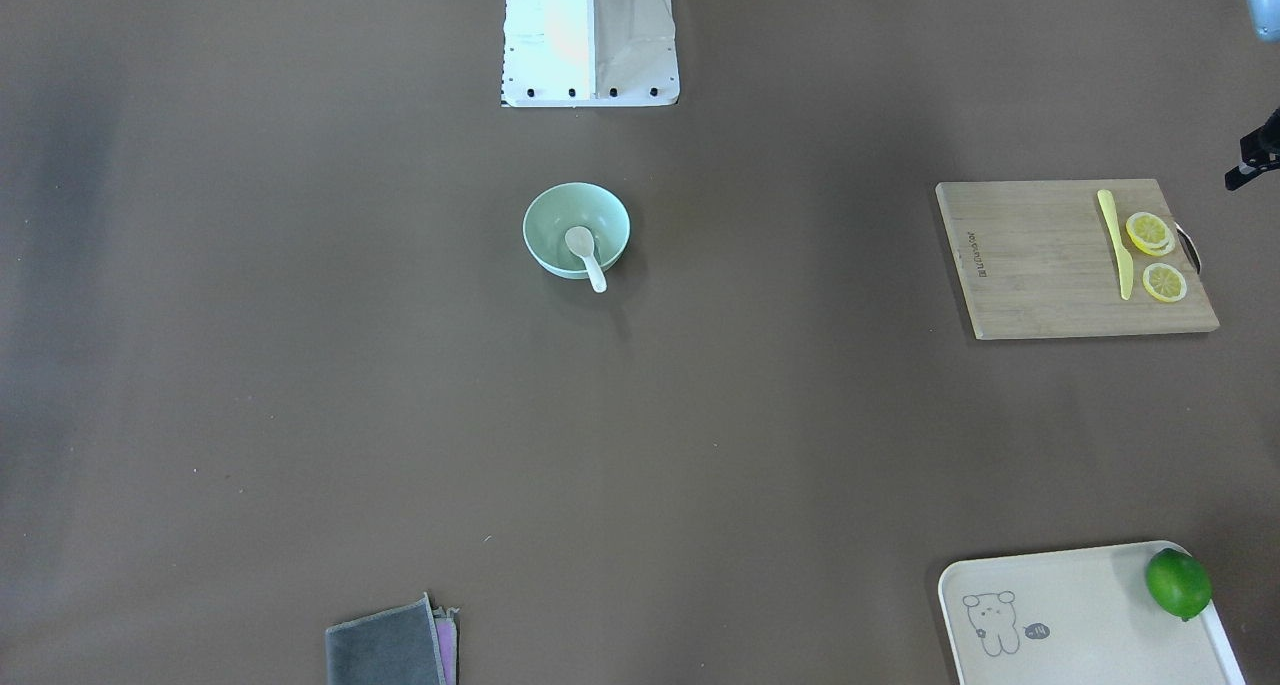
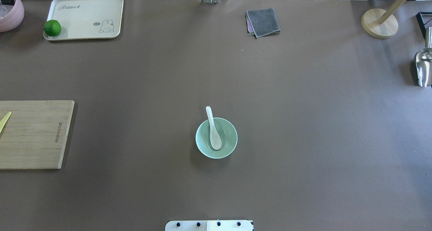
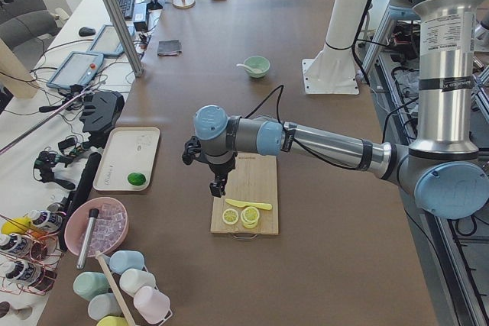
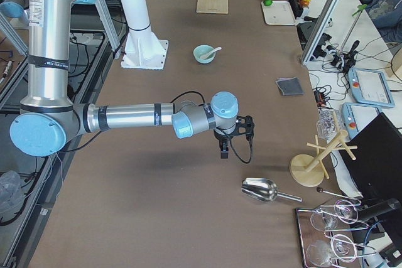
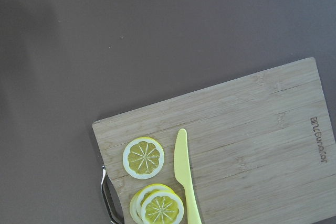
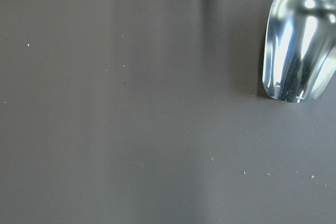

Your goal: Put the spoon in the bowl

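Bare tabletop (image 2: 303,123) rings bowl (image 2: 233,136); spoon (image 2: 214,133) handle juts over far rim; cutting board (image 2: 33,136), tray (image 2: 84,15) well apart.

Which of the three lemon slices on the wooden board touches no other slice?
The round yellow lemon slice beside the end of the yellow plastic knife; the other two overlap.

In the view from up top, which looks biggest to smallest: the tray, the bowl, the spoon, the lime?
1. tray
2. bowl
3. spoon and lime: too close to rank; the spoon is longer but thinner.
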{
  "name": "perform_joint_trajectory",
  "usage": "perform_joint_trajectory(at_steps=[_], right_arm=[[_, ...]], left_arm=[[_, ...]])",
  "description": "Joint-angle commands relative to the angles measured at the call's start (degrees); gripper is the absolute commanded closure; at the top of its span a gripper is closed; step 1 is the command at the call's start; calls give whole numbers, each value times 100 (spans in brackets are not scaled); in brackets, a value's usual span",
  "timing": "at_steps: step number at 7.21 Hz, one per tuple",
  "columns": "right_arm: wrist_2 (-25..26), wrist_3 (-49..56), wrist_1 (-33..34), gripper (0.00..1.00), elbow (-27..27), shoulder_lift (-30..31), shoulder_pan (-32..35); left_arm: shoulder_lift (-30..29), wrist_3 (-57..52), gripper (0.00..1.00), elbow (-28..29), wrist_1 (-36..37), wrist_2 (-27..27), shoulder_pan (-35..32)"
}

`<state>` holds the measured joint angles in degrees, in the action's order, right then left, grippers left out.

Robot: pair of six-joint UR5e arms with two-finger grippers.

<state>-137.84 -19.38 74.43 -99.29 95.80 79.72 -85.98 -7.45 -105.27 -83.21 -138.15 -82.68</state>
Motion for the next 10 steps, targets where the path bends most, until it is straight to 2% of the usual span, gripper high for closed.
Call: perform_joint_trajectory(at_steps=[1, 5, 8, 10], right_arm=[[-23, 135, -8, 0, -11, 122, 26], [-59, 268, 79, 0, 15, 194, 157], [3, 277, 291, 0, 6, 106, 228], [3, 303, 300, 0, 15, 80, 211]], left_arm=[[-15, -2, 2, 42, -11, 16, -20], [81, -11, 2, 59, -20, 51, -46], [81, -2, 2, 68, -28, 560, -55], [64, 7, 2, 94, -20, 570, -133]])
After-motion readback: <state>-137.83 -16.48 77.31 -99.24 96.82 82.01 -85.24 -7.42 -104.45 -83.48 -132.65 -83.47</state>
